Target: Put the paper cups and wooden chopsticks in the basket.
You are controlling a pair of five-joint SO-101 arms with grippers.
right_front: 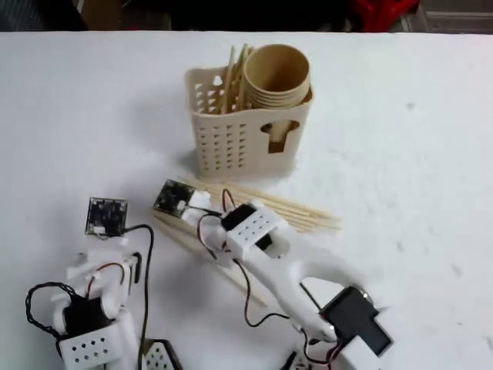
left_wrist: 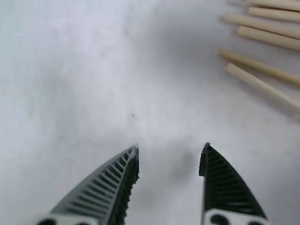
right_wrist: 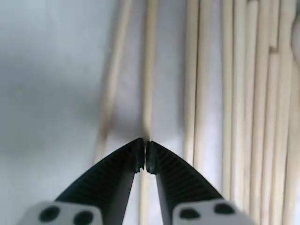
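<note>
A cream slotted basket [right_front: 231, 146] stands at the back of the table, holding a stack of paper cups [right_front: 277, 73] and a few upright chopsticks [right_front: 235, 69]. Several wooden chopsticks [right_front: 304, 213] lie flat on the table in front of it. My right gripper [right_wrist: 143, 154] is low over this bundle [right_wrist: 239, 93] and shut, its tips meeting above one chopstick [right_wrist: 150, 70] that runs on beneath them. My left gripper [left_wrist: 168, 150] is open over bare white table, with several chopstick ends [left_wrist: 262, 65] a short way off.
The right arm [right_front: 262, 231] lies across the loose chopsticks, close in front of the basket. The left arm [right_front: 100, 293] sits near the front left edge with its cable looped beside it. White table stretches to the right and far left.
</note>
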